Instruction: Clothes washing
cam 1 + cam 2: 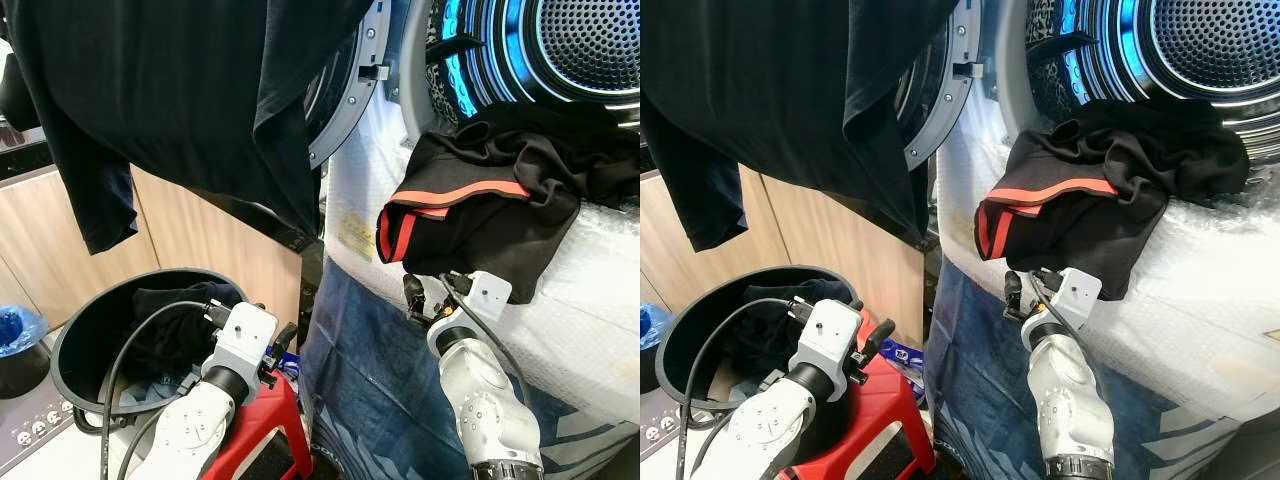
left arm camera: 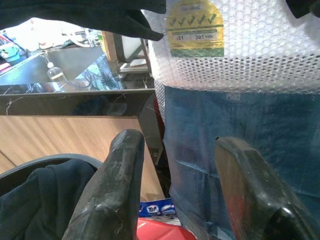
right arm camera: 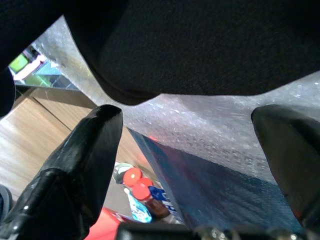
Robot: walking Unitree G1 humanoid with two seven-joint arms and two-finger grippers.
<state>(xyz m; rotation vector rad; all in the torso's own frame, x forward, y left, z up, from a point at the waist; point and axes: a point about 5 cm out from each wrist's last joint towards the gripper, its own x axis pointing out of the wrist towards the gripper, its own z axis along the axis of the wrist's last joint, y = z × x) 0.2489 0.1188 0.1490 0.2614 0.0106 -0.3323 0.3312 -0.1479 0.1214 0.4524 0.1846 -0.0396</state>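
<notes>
Both right fingers [image 3: 75, 165] below black garment [image 3: 210, 45]

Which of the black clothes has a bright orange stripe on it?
The black garment hanging out of the washer's drum opening, just above the right gripper. The door-draped one and bucket ones are plain dark.

Home laundry/kitchen corner. Front-load washing machine [image 1: 520, 60] w/ open door [image 1: 345, 100] & blue-lit perforated drum, body wrapped in bubble wrap + blue film, energy sticker [image 2: 195, 27] on it. Black garment w/ red trim [image 1: 480, 200] draped over the drum lip; another dark garment [image 1: 150, 90] hangs in front. Black basket [image 1: 75, 345] holding dark clothes sits beside a red stool [image 1: 270, 430]. Wood-front cabinets [image 1: 210, 240] under a dark counter [image 2: 75, 95], sink area visible in left wrist view.
</notes>
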